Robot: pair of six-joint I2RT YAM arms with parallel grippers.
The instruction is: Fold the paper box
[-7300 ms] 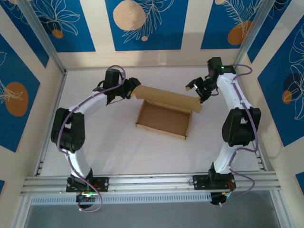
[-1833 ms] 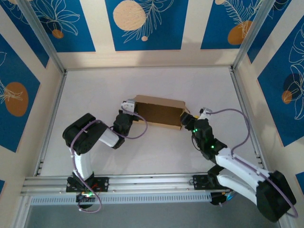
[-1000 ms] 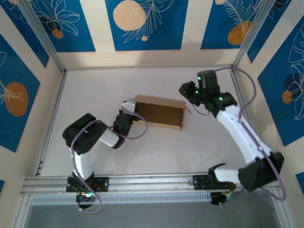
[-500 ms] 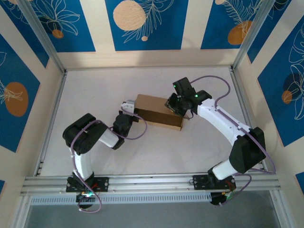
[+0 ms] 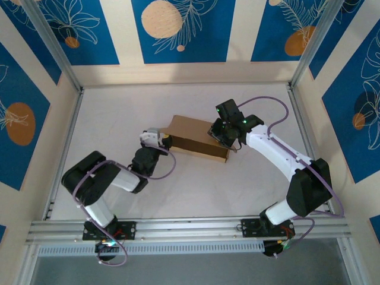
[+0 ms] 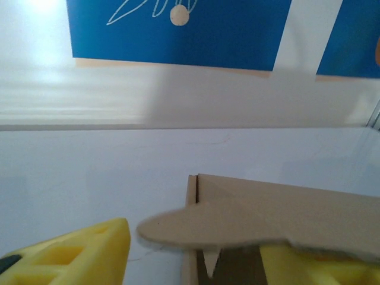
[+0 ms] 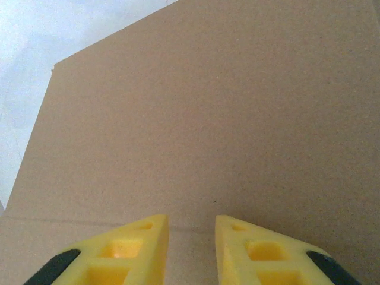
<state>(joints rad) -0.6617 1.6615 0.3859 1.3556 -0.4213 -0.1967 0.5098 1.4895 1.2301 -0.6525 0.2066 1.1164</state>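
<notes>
Right gripper, barely parted and empty, is pressing the lid onto the box mid-table while the left gripper, jaws apart, is flanking a loose side tab, so closing seems nearly done, with that tab likely needing tucking next.

Overhead view down onto the whole table; both wrist views close against the paper box.

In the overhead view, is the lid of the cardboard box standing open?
Yes, the lid is still partly open, with the right end effector above its right end.
</notes>
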